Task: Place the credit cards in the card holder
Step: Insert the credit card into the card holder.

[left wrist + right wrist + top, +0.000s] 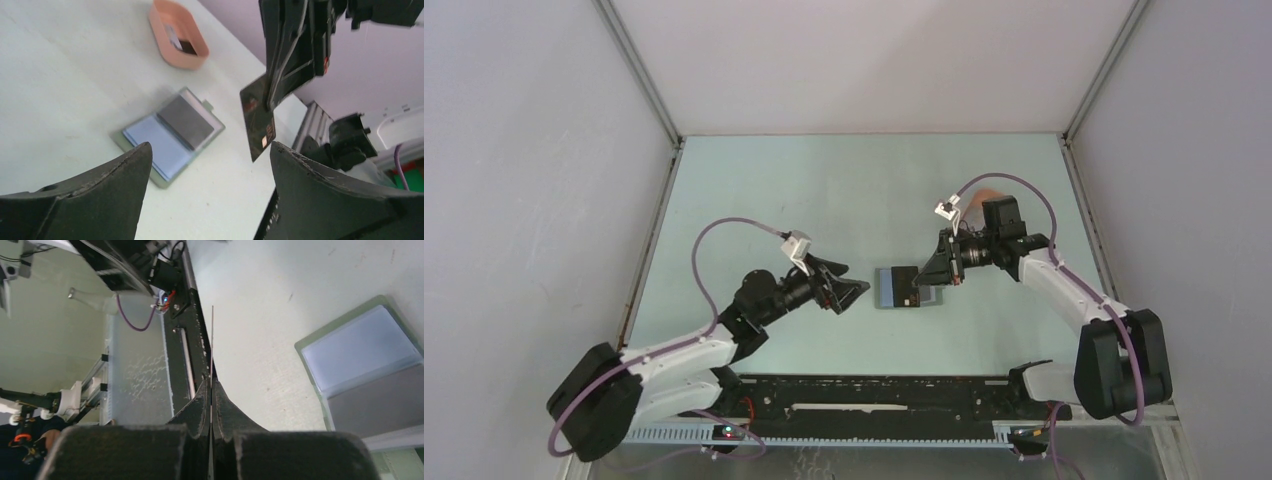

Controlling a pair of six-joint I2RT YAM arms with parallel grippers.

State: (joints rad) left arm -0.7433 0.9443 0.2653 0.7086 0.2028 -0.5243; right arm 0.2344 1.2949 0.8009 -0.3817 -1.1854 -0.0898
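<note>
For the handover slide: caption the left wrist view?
Right gripper pinches a black card in the air near the open card holder; pink tray behind.

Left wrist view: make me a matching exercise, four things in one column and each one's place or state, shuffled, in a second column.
Things
1. black card
2. card holder
3. pink tray
4. left gripper

Places or states
A. lying open and flat on the table
B. open, holding nothing
C. pinched in the right gripper, up off the table
D. standing farther back on the table, something dark inside

Pairs: 1-C, 2-A, 3-D, 4-B
</note>
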